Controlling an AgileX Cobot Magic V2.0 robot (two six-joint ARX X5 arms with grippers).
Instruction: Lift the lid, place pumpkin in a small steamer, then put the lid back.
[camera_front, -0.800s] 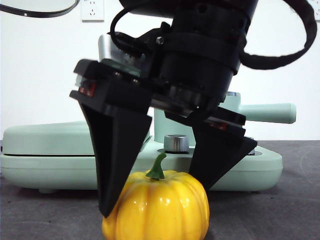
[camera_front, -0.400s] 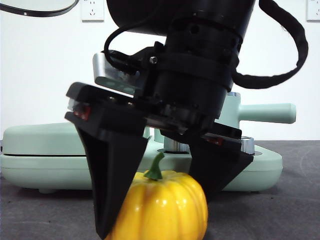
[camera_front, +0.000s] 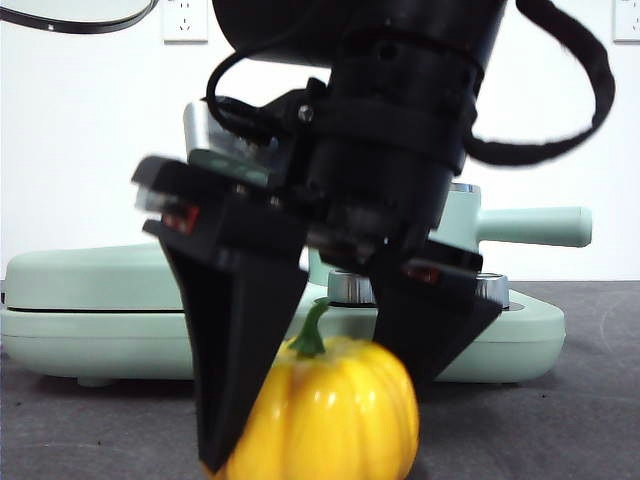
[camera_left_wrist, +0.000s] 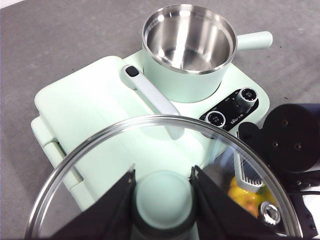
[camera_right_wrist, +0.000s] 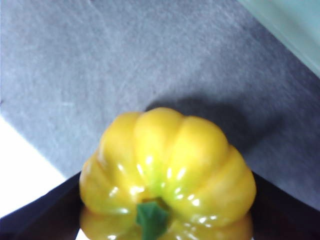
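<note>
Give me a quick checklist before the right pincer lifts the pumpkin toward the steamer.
1. Lid off pot, left pincer shut on its knob: ok.
2. Small steamer open, nothing inside: ok.
3. Right pincer straddling pumpkin: ok.
4. Jaws closed on pumpkin: ok.
5. Pumpkin off the table: cannot tell.
6. Lid clear of the path to the pot: ok, it is held up to the left of the right arm.

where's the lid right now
The lid is off the small steamer: the left gripper holds it by its knob, raised above the cooker base, with the open pot beyond it.
</note>
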